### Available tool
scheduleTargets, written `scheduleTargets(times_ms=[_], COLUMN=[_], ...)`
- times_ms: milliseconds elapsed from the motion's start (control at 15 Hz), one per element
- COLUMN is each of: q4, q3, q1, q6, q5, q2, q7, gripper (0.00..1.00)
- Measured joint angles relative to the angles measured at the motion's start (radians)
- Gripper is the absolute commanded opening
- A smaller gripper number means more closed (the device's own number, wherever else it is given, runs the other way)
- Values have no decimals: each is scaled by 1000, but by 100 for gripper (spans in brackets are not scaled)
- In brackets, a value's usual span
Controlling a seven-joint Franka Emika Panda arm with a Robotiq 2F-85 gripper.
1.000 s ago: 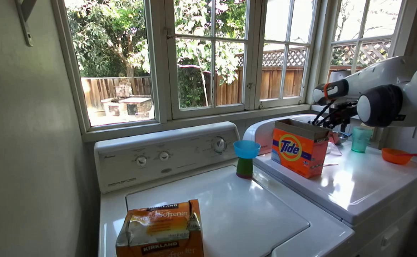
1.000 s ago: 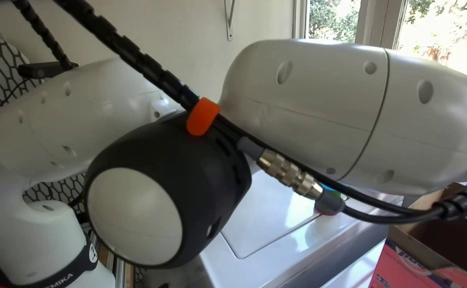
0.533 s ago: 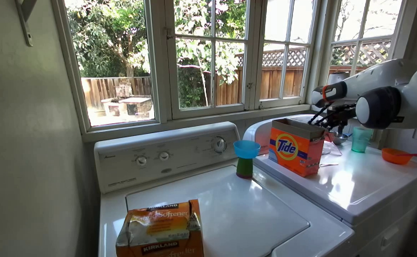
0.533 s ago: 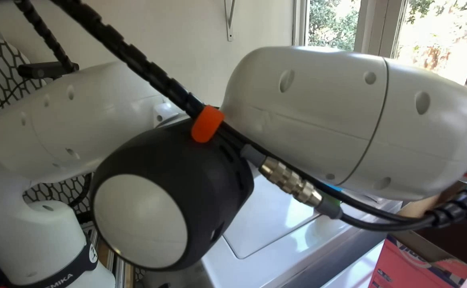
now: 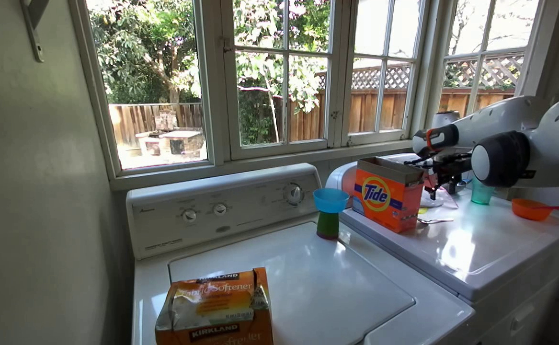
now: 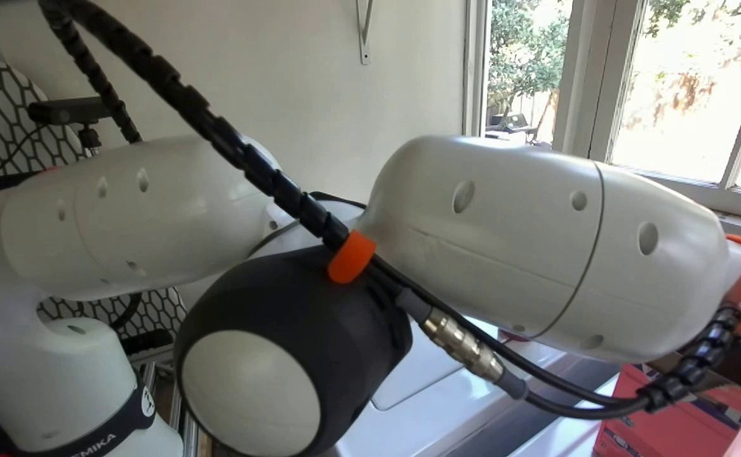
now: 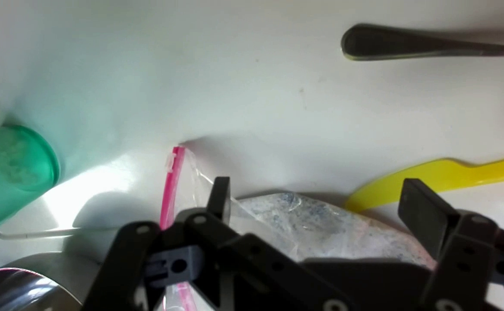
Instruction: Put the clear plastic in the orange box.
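Sinking lower than before, spreading black two-fingered gripper (image 7: pixel 323 206) wide, empty, over clear crumpled plastic zip bag (image 7: pixel 329 229); probably handling light, limp, slippery, wanting mid-body pinching.

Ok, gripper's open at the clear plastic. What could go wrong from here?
The open gripper might pinch the yellow utensil too: its tip appears to meet the edge of the clear plastic.
The clear plastic looks thin and crumpled, so the grip may slip or catch only a fold.
The orange box has shifted toward the washer in the last second; with the gripper close by, a bump could push it farther.
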Motion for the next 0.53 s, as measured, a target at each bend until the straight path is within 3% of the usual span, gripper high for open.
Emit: scheduleTargets(times_ms=[533], q4=[60], q3=[9], q1=[-7], q6=[-23], q5=[2], q2=[12], q7=[20], gripper=[100])
